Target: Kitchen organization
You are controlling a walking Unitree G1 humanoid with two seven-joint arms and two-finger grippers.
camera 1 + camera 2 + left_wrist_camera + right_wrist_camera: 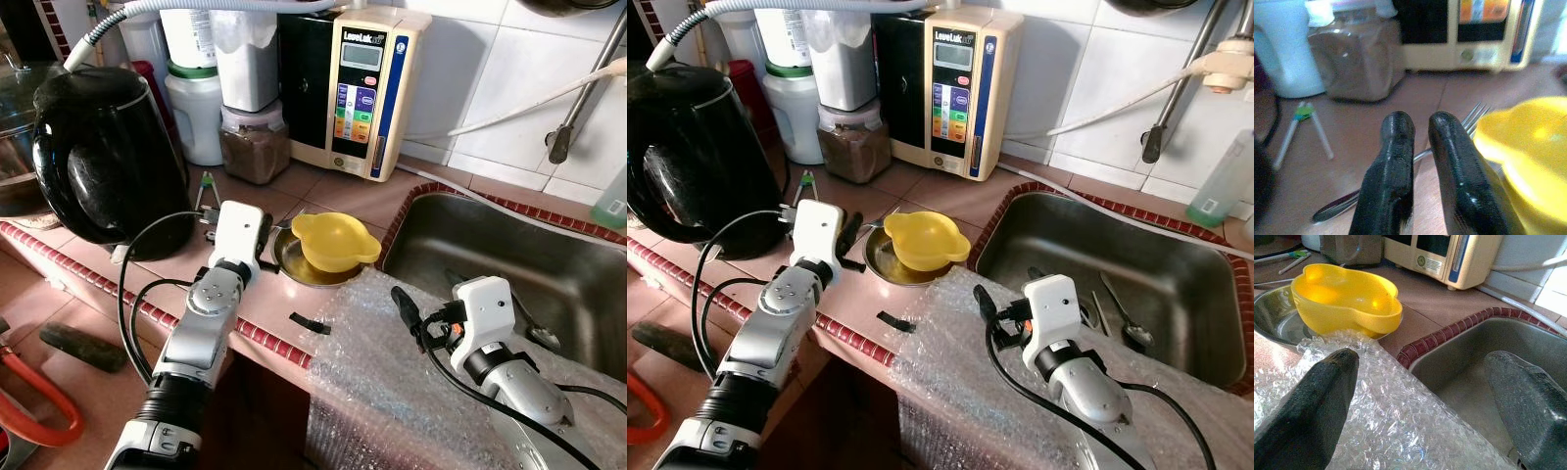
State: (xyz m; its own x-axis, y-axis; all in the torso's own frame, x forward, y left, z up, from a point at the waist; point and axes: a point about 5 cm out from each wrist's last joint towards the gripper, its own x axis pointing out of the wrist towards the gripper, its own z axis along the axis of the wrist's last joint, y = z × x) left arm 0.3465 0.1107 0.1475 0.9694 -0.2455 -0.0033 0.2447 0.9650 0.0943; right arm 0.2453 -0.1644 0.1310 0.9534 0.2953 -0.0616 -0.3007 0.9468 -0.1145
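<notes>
A black kettle [103, 157] is seen at the far left of the counter [353, 201]. A cream water ionizer [364, 90] is set against the tiled wall [509, 78], with a brown-filled jar [254, 142] just left of it.

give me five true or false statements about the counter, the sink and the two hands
1. The yellow bowl sits in a metal dish. True.
2. A fork lies on the counter beyond the left hand. True.
3. The right hand is shut on the bowl. False: it is open over the bubble wrap.
4. The sink is full of water. False: it looks dry, with a spoon in it.
5. The black kettle stands in the sink. False: it is on the counter.
</notes>
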